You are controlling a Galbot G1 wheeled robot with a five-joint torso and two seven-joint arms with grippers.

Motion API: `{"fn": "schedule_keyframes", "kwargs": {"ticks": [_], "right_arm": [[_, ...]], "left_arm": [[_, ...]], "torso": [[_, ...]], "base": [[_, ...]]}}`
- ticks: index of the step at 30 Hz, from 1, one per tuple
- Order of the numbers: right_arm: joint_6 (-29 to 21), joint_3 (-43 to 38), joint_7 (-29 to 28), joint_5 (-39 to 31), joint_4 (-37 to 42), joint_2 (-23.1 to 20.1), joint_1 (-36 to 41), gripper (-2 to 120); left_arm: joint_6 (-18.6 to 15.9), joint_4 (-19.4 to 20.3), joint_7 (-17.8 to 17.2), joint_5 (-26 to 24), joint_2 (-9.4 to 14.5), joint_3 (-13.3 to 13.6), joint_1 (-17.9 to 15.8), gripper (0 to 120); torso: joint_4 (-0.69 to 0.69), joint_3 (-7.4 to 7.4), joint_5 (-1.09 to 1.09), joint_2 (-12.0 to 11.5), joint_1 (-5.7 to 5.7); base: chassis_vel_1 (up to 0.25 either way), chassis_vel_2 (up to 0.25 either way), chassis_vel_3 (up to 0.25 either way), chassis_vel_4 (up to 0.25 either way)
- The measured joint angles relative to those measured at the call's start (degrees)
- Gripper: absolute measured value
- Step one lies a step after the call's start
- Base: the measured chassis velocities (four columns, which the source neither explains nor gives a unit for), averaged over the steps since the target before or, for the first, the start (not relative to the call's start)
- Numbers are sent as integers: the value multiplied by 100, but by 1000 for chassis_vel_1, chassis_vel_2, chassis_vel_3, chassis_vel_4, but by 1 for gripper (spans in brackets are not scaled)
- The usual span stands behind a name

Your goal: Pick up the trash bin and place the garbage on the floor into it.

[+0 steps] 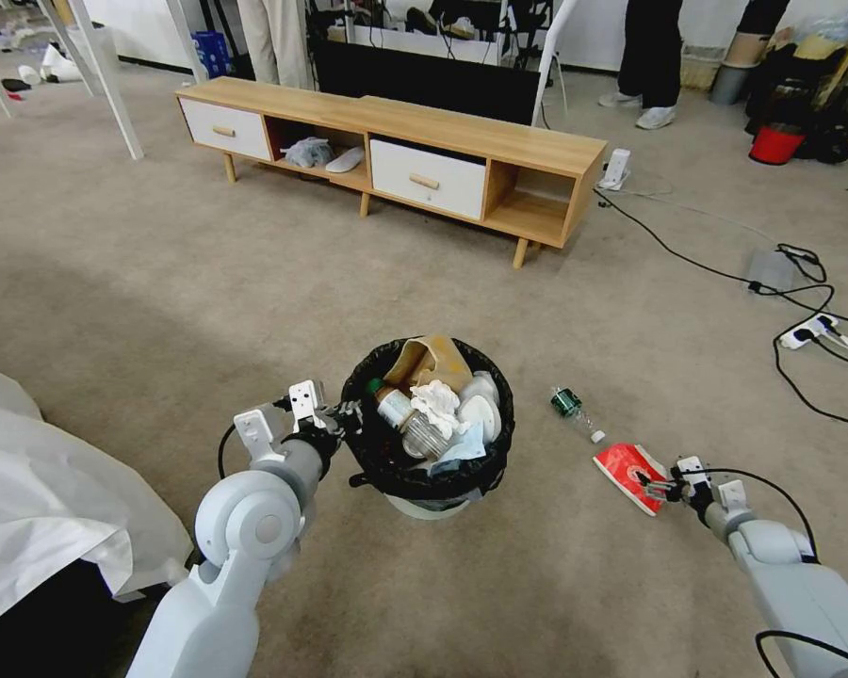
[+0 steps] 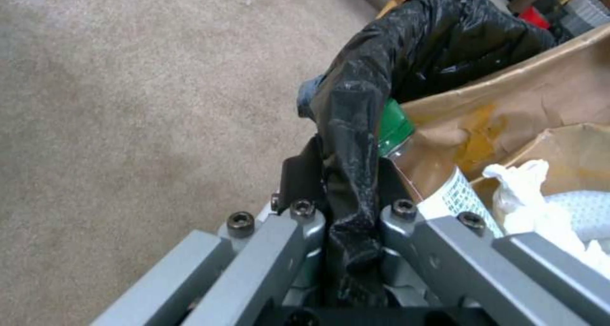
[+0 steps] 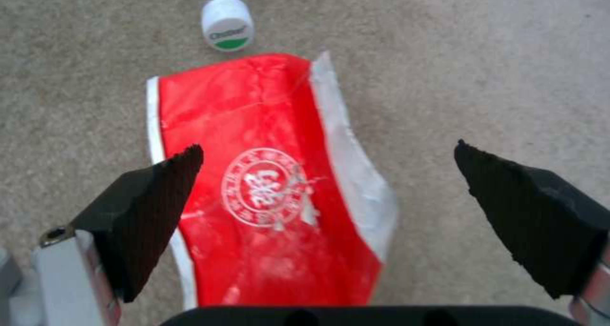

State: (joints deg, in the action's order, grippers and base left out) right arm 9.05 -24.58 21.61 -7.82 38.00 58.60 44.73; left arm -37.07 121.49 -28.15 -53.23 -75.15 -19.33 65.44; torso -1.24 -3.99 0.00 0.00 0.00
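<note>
Red flat packet [image 3: 267,183] lies on carpet between my right gripper's [image 3: 327,173] apart jaws, so I lower squarely before closing, while my left gripper [image 2: 346,207] clamps the trash bin's [image 1: 429,424] rim.

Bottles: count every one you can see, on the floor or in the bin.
2. One bottle lies on the carpet right of the trash bin, just beyond the red packet. One green-capped bottle sits inside the bin. More may be buried under the tissues.
</note>
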Motion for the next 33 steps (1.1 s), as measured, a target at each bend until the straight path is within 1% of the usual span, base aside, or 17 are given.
{"fn": "schedule_keyframes", "kwargs": {"ticks": [5, 9, 30, 33], "right_arm": [[12, -14, 1, 21, -86, 78, -53, 100], [67, -106, 1, 93, -308, 159, -138, 100], [131, -416, -16, 189, -598, 274, -188, 100], [142, -450, -17, 203, -706, 343, -271, 97]], "left_arm": [[1, 1, 1, 4, 5, 1, 11, 4], [2, 1, 2, 5, 10, 12, 14, 4], [13, 49, 11, 24, 10, 2, 74, 4], [24, 45, 16, 54, -12, 13, 76, 4]], "torso": [[-1, 0, 0, 0, 0], [0, 0, 0, 0, 0], [-1, 0, 0, 0, 0], [0, 0, 0, 0, 0]], "base": [[0, 0, 0, 0], [0, 0, 0, 0], [0, 0, 0, 0], [0, 0, 0, 0]]}}
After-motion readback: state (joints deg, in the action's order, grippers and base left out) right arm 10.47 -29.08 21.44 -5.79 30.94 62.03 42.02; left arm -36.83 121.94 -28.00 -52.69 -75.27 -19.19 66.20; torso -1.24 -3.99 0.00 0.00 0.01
